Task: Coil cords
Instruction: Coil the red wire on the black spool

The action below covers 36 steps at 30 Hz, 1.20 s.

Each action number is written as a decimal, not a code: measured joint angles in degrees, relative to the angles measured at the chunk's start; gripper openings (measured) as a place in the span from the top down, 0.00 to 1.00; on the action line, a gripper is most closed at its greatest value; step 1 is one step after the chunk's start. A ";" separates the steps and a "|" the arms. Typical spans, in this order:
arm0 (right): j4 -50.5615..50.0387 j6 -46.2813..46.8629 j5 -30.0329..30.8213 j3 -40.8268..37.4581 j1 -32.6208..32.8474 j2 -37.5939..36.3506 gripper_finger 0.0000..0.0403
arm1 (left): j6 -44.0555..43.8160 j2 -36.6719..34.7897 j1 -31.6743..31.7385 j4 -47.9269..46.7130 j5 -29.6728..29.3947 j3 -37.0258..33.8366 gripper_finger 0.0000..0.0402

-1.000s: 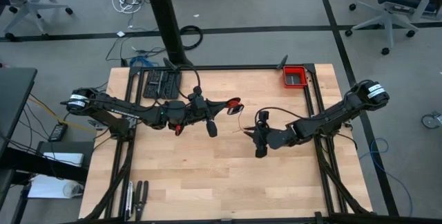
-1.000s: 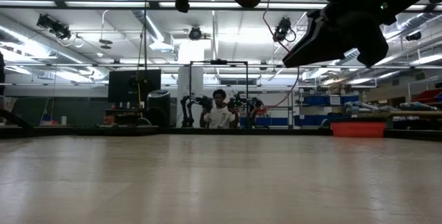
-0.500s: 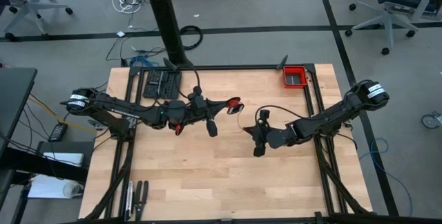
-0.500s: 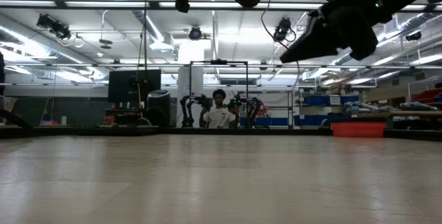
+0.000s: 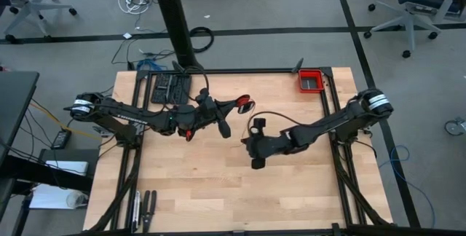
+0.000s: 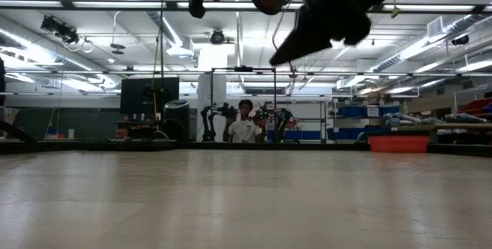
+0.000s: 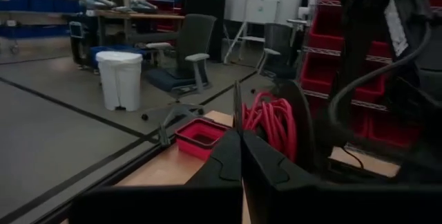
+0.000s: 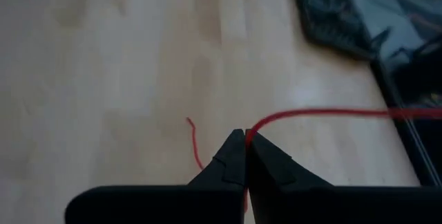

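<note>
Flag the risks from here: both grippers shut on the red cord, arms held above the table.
1. The right gripper pinches the red cord only at its fingertips; the thin strand could slip out if pulled.
2. The left gripper holds the coiled bundle at its tips, so loops might spill.
3. Both arms sit close together in the high view; the span between them could go taut and snap or tug the bundle.

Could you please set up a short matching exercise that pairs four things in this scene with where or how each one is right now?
Things:
1. left tool
2. right tool
3. red bin
4. red cord

States or places:
A. at the table's far right corner
B. shut, holding a coiled red bundle above the table
C. strand running away from closed fingertips over the wood
D. shut on a single thin strand

Pairs: 1-B, 2-D, 3-A, 4-C
</note>
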 joint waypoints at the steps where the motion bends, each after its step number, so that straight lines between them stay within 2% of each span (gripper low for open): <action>1: -1.53 -0.02 1.21 0.57 -0.12 0.58 1.00 | 0.22 0.00 0.00 -0.05 0.53 0.00 1.00; 4: -3.23 -0.41 4.47 0.83 -0.14 -0.07 1.00 | 1.22 0.00 -0.26 -0.76 1.60 0.00 1.00; 12: -3.40 4.21 3.28 -2.98 0.08 -4.53 1.00 | 1.18 0.00 -0.11 3.36 1.74 -0.02 1.00; 19: 7.32 4.55 1.43 -6.65 -0.33 -3.15 1.00 | -0.01 0.00 -0.11 7.51 2.76 -0.78 1.00; 23: 8.17 1.79 2.10 -6.85 -0.46 -3.13 1.00 | 0.06 0.00 -0.11 7.78 4.19 -1.35 1.00; 27: 5.96 1.15 3.67 -6.82 -0.03 -6.40 1.00 | 0.18 0.00 -0.08 7.55 4.21 -1.64 1.00; 33: -7.23 7.72 9.98 -6.87 -0.29 -10.18 1.00 | 1.16 0.00 -0.04 7.65 4.68 -1.64 1.00; 36: -8.90 9.69 11.99 -8.41 -0.23 -11.70 1.00 | 1.12 0.00 -0.04 8.00 5.88 -1.64 1.00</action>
